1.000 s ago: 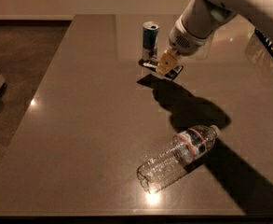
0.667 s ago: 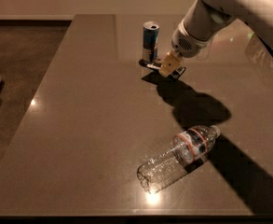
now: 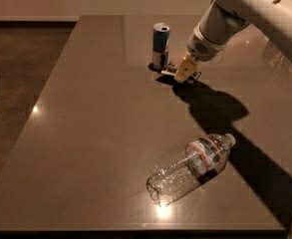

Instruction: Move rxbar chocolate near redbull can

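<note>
One second on, gripper (image 3: 184,73) stays low beside redbull can (image 3: 161,46), fingers (image 3: 182,71) open, releasing rxbar chocolate (image 3: 168,71).

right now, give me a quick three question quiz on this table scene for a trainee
1. True or false: the water bottle stands upright on the table.
2. Multiple choice: where is the pincer? A) above the bottle. B) low over the table, just picture-right of the redbull can. C) beyond the table's left edge.
3. Short answer: which lies nearer the can, the rxbar chocolate or the bottle?

Key
1. False: it lies on its side.
2. B.
3. The rxbar chocolate, close by the can's base under the pincer.
</note>
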`<action>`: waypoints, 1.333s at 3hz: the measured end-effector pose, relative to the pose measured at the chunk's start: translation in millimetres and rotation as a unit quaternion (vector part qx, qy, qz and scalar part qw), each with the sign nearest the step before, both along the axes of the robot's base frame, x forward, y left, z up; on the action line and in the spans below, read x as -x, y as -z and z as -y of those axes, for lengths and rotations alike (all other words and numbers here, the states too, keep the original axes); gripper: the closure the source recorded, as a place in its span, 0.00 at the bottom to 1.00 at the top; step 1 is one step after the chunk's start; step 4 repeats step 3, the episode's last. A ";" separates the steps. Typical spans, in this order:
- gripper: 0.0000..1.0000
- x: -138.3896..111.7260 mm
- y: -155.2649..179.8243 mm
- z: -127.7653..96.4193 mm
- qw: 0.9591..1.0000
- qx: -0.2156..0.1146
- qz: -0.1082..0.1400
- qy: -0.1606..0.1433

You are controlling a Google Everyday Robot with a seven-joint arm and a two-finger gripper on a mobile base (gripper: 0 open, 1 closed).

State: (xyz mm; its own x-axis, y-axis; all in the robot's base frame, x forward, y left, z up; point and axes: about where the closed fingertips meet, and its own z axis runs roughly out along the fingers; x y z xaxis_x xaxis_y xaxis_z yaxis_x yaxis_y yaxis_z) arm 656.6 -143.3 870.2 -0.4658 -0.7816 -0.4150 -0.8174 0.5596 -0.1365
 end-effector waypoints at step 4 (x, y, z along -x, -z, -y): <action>0.00 -0.5 3.2 -2.4 1.000 0.000 -0.002 -0.002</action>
